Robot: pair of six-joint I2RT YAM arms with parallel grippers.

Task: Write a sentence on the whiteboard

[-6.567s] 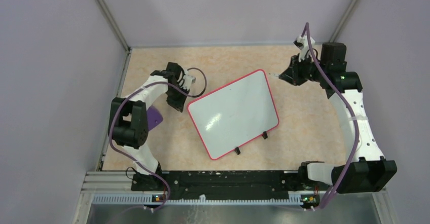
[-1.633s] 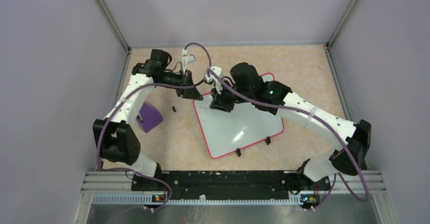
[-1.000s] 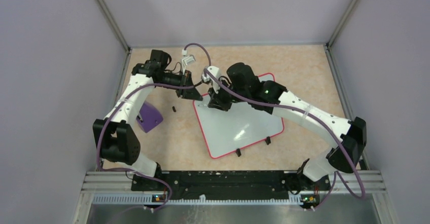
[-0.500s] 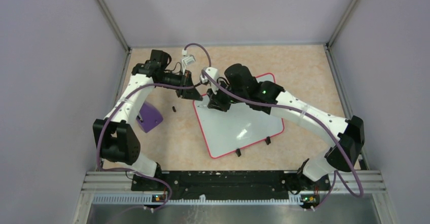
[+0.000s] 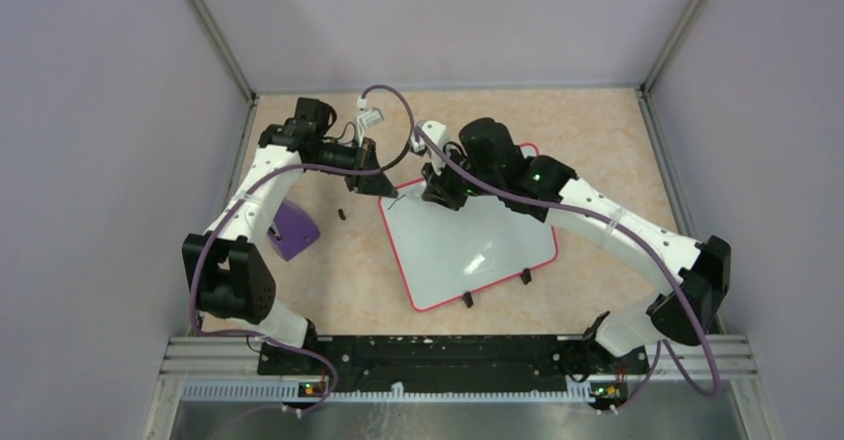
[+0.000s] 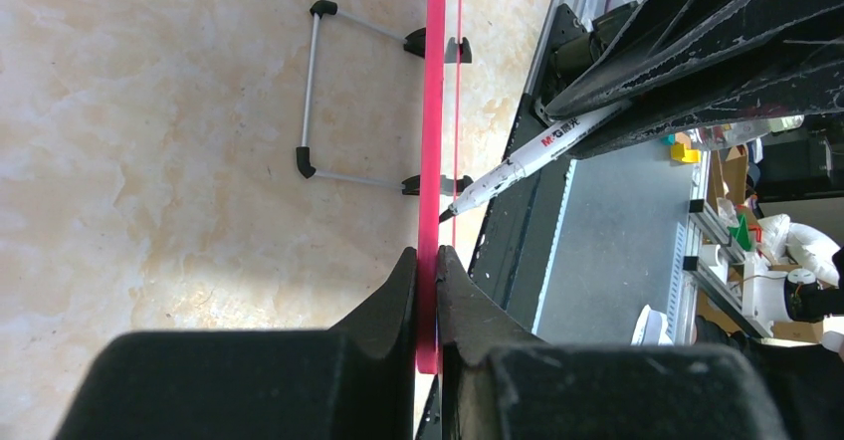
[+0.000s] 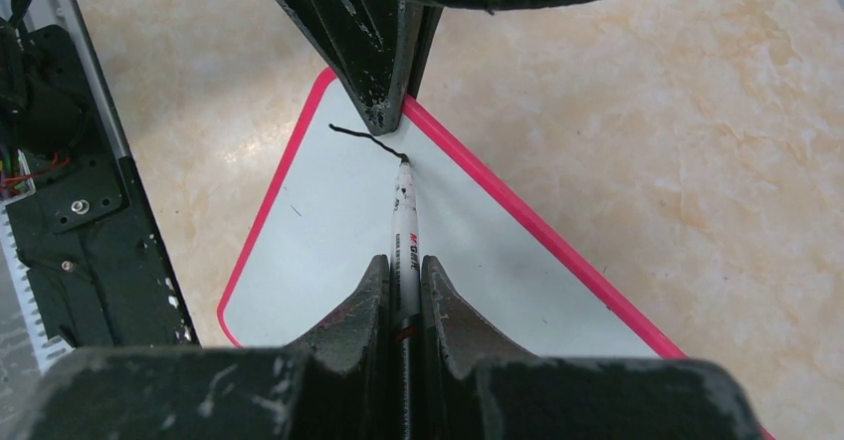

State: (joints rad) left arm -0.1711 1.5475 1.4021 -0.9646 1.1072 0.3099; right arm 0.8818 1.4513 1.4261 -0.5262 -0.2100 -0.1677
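The whiteboard (image 5: pixel 468 246) stands propped up near the middle of the counter (image 5: pixel 597 151), turned askew, with its small black feet (image 5: pixel 466 299) toward the near edge and one corner pointing to the far-left corner of the counter. The left tool (image 5: pixel 383 186) is clenched on the red-pink rim at that corner; in the left wrist view its fingers (image 6: pixel 406 281) pinch the rim (image 6: pixel 435 161) edge-on from both sides. The right tool (image 5: pixel 438 196) reaches in from the right edge and grasps a white marker (image 7: pixel 405 211), held between its fingers (image 7: pixel 370 291) with the barrel pointing forward. The marker tip touches the white surface just beside the left tool's fingertips. Of the sentence, only one short black stroke (image 7: pixel 363 138) shows, ending at the marker tip; no letter can be read. A purple block (image 5: pixel 294 229) sits near the left edge of the counter, apart from the board. A small black object (image 5: pixel 341 215) lies between the block and the board.
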